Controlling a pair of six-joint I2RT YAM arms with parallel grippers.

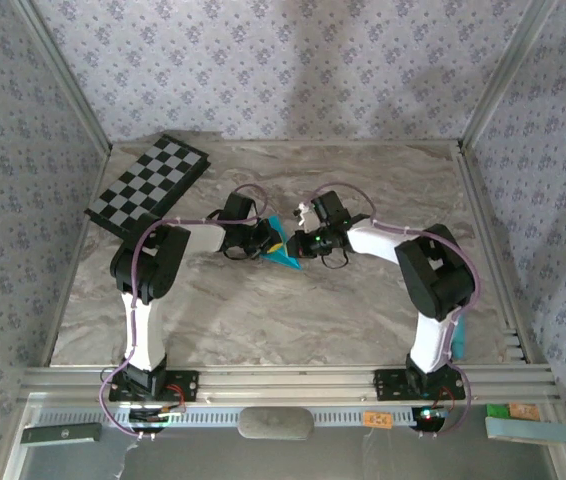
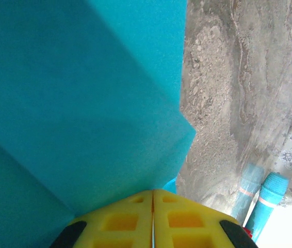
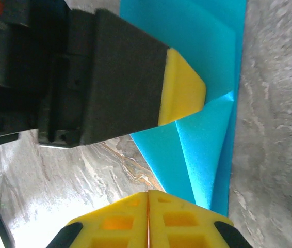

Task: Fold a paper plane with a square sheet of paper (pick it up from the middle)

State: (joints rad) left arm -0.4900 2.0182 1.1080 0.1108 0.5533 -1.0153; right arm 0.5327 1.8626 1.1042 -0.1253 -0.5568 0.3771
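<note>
The turquoise sheet of paper [image 1: 285, 255] lies mid-table, folded with diagonal flaps into a pointed, layered shape, a rough paper plane. Both grippers meet over it. My left gripper [image 1: 271, 243] is shut. In the left wrist view its yellow tips [image 2: 152, 192] press against the paper [image 2: 84, 103] with nothing between them. The right wrist view shows one left fingertip [image 3: 182, 93] resting on the paper [image 3: 208, 144]. My right gripper [image 3: 148, 194] is shut too, its tips at the paper's narrow lower end, beside the left edge. From above it sits at the paper's right side [image 1: 298, 247].
A black-and-white checkerboard [image 1: 148, 187] lies at the back left. A pale teal bar [image 1: 528, 428] and a small orange block [image 1: 378, 420] sit below the front rail. Two teal cylindrical shapes [image 2: 262, 199] show low right in the left wrist view. Metal frame posts border the table.
</note>
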